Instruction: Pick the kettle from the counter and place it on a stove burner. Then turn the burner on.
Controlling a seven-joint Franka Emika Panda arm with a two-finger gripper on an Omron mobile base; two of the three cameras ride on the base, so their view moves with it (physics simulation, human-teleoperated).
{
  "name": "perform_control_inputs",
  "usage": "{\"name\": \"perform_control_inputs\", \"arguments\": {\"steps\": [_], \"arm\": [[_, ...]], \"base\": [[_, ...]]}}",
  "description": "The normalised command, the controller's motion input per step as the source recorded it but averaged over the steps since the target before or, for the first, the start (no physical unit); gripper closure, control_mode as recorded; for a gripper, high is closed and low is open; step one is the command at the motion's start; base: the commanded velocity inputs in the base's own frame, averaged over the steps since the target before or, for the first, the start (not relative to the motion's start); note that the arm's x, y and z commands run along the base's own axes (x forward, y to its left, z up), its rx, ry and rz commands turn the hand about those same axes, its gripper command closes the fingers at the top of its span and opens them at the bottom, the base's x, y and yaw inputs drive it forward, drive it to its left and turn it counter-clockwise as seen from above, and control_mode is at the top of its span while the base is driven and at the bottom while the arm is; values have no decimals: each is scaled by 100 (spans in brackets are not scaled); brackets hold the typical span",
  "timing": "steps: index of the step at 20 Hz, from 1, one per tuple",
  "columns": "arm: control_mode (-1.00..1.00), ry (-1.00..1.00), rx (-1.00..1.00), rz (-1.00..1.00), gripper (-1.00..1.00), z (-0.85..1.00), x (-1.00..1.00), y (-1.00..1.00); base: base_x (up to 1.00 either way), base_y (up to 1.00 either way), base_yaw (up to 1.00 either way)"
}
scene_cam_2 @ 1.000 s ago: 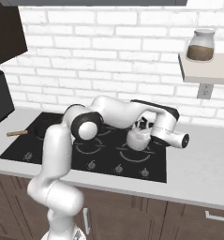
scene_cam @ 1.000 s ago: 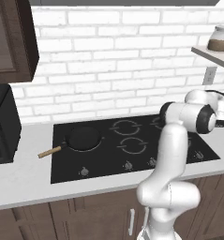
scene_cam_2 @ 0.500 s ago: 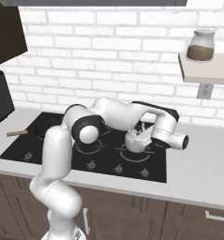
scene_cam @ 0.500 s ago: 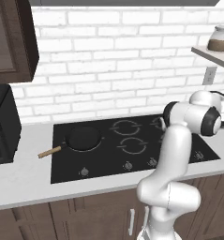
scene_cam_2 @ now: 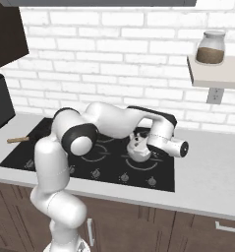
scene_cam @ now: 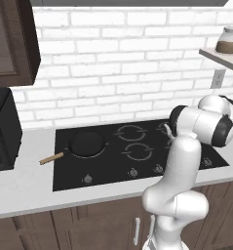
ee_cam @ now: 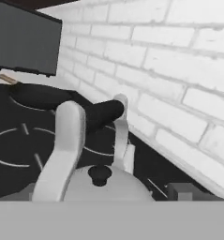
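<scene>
The silvery-white kettle (scene_cam_2: 137,148) stands upright on a right-hand stove burner (scene_cam_2: 138,166) of the black cooktop (scene_cam_2: 50,157). Up close in the hand view, the kettle (ee_cam: 104,187) shows its black lid knob and arched handle (ee_cam: 62,150). My gripper (scene_cam_2: 145,146) hangs just over it, open. In the hand view my gripper (ee_cam: 101,196) has its jaws wide apart on either side of the handle, and the right fingertip (ee_cam: 179,191) is well clear of it. The pale counter (scene_cam_2: 207,189) runs around the cooktop.
A black frying pan (scene_cam: 87,143) with a wooden handle (scene_cam: 52,157) sits on the left burner. Small control knobs (scene_cam_2: 123,177) line the cooktop's front edge. A black appliance (scene_cam: 3,127) stands at far left. A jar (scene_cam_2: 210,47) rests on a wall shelf at the right.
The jaws have gone from shut on the kettle's handle to wide open. The kettle has settled slightly lower onto the burner.
</scene>
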Motion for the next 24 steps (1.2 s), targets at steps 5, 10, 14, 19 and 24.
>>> {"name": "perform_control_inputs", "arguments": {"steps": [5, 10, 14, 19, 24], "arm": [[-100, 0, 0, 0, -100, 6, 0, -58], [-100, 0, 0, 0, -100, 16, -14, -41], [-100, -1, 0, 0, -100, 30, -58, -9], [-100, 6, 0, 0, -100, 28, -68, -22], [-100, 36, 0, -5, -100, 39, -43, -2]], "base": [[0, 0, 0], [0, 0, 0], [0, 0, 0], [0, 0, 0], [0, 0, 0]]}}
